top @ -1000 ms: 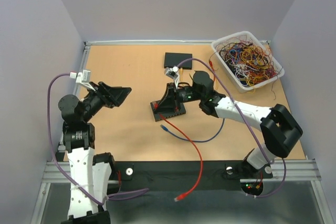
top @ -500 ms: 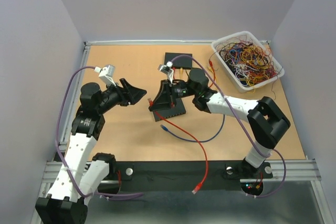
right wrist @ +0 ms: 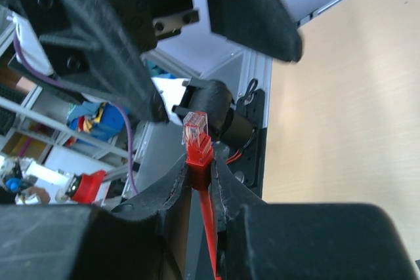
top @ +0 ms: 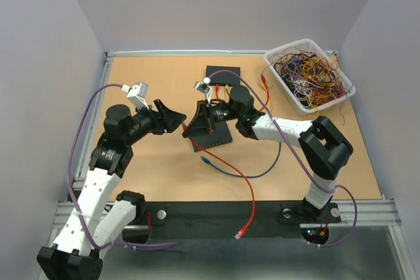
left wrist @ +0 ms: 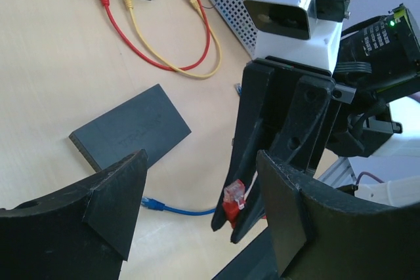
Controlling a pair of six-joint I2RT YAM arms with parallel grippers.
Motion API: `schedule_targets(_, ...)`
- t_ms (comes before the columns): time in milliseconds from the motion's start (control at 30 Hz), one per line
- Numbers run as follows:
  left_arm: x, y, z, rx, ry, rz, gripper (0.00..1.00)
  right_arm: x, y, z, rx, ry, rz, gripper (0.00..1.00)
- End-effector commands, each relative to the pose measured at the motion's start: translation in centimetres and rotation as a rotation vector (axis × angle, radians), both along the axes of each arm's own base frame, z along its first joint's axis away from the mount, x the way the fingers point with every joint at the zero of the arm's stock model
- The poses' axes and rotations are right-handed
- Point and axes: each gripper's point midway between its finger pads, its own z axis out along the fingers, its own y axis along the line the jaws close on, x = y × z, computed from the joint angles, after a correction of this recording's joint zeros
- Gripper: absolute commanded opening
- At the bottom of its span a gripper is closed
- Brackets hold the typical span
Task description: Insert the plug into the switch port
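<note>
Now the right fingers (top: 190, 129) are closed tightly on the red plug (right wrist: 195, 137) and hold it in the air, with its clear tip free. It hangs over the 9 o'clock edge of a black box (top: 218, 141) on the tabletop (top: 151, 83). The left fingers (top: 174, 119) stand wide open with nothing inside, just at 9 o'clock of the plug. The black switch (top: 222, 74) lies at 1 o'clock, well apart.

Mid-frame, my right gripper (top: 191, 127) pinches the red plug (top: 187, 124) above a black box (top: 220, 140). My left gripper (top: 174, 120) faces it from just left, jaws apart. The red cable (top: 252, 196) trails toward the bottom edge.
</note>
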Motion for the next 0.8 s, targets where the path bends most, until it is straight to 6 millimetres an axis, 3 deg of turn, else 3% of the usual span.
schedule_targets(0,0.1,-0.2,2.3,0.007,-0.062,0.014,0.77,0.1,1.0,2.9,0.078,-0.065,0.001,0.01)
schedule_targets(333,0.4,-0.4,-0.2,0.078,0.037,0.081,0.66,0.9,1.7,3.2,0.086,-0.064,-0.023,0.01)
schedule_targets(600,1.0,0.7,-1.5,0.133,0.106,0.182,0.37,1.1,1.6,3.0,0.085,-0.064,-0.054,0.0)
schedule_targets(767,1.0,1.3,-1.4,0.146,0.119,0.216,0.32,1.3,1.5,2.8,0.083,-0.067,-0.073,0.0)
